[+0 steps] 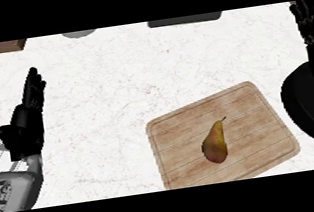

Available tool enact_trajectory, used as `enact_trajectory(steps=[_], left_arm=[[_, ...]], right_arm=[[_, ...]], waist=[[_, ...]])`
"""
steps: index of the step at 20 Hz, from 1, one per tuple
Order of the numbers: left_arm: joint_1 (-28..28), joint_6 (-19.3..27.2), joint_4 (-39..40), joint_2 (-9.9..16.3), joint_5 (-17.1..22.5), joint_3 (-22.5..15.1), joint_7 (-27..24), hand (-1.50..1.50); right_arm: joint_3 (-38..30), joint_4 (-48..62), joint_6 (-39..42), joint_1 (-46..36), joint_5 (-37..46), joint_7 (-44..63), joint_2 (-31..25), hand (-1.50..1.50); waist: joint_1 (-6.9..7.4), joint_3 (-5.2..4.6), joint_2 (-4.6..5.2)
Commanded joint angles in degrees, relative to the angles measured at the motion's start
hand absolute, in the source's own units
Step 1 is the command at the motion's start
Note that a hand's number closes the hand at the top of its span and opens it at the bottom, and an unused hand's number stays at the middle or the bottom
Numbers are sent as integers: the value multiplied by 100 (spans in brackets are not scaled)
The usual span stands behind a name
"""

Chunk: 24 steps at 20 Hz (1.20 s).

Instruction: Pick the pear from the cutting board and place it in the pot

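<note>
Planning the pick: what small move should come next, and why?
Probably bring the right robot hand down and left over the pear. The pear lies untouched on the board, that hand is raised at the right edge, nearer than the left robot hand.

White, faintly veined counter (133, 76) carries a wooden cutting board (254, 114) lying skewed at lower right, a black pot (299, 103) partly cut off at the right edge just beside the board, and three cropped objects along the far edge: brown block (4, 46), grey round item (79, 33), dark flat item (184, 20).
</note>
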Motion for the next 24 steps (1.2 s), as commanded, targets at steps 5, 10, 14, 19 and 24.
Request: enact_trajectory(steps=[5, 10, 14, 19, 24], left_arm=[[-481, -228, -458, -171, 434, 224, -61, 0], [-580, -576, -241, -353, 948, 407, -1, 0], [-425, -663, -214, -378, 936, 450, 7, 0], [-914, -1017, 30, -64, 1253, 900, 468, 0], [-499, -919, 88, -352, 948, 725, -113, 0]], right_arm=[[-101, 1296, 2264, 18, -2218, 723, 66, 150], [25, 2688, 3037, 242, -1047, 418, -1235, -150], [193, 3297, 4097, -43, -645, -1141, -1326, -150], [340, 3097, 4517, -376, -151, -1087, -1775, -150], [920, 2965, 4843, -677, 628, -919, -1948, -150]], waist=[[324, 183, 183], [148, 151, 167], [120, 148, 110], [36, 140, 82], [58, 137, 85]])
